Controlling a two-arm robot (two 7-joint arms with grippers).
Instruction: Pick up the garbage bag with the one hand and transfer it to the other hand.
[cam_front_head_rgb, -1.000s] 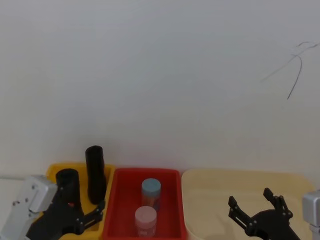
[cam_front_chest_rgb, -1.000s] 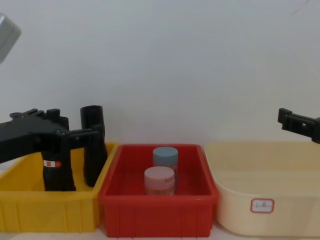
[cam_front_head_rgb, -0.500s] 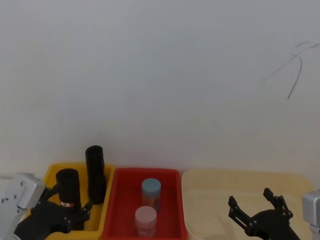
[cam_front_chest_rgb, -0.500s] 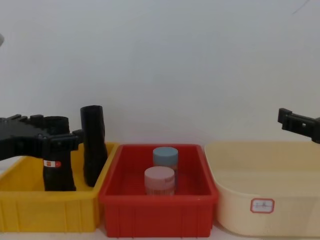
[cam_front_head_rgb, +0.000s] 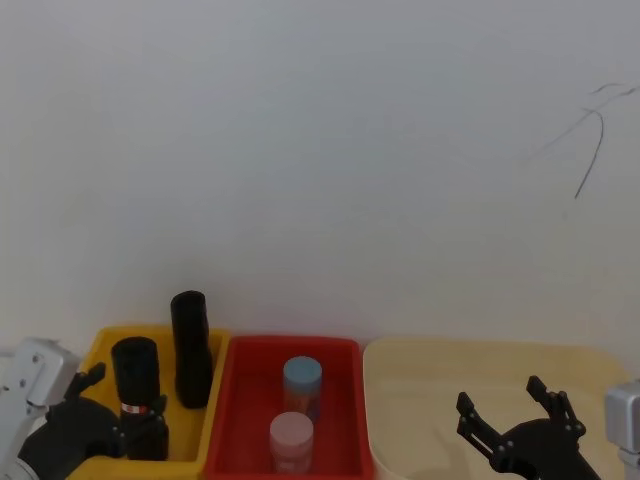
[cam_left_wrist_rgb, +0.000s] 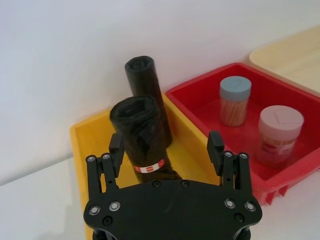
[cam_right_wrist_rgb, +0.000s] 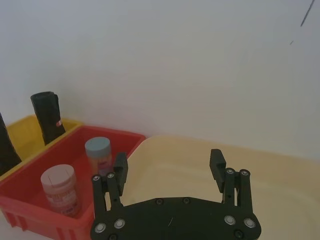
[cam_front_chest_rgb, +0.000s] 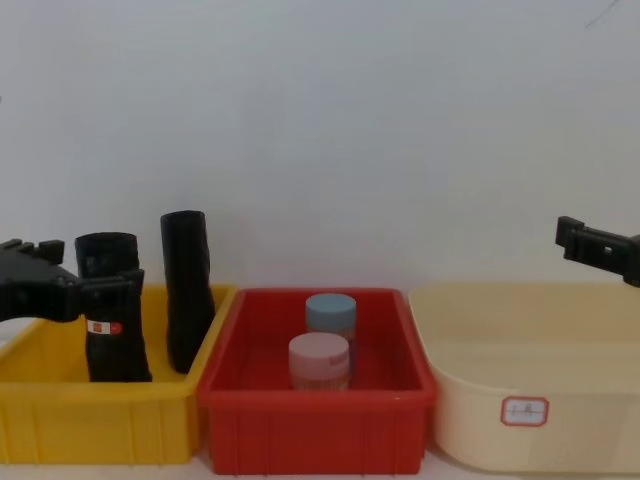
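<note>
Now | left gripper fingers spread, empty, by garbage bag | right gripper fingers spread, empty

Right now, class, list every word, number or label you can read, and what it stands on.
Nothing reads clearly.
Red-and-white sticker on the garbage bag: too small to read.
Red-edged white label on the cream tub: faint marks, unreadable.
Wrapper on the pink-lidded jar: blurred.

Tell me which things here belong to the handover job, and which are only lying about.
Job: garbage bag with the sticker; left gripper, open, close to it; right gripper, open, over the beige tub.
Lying about: plain black roll, yellow bin, red bin, blue-lidded jar, pink-lidded jar.
</note>
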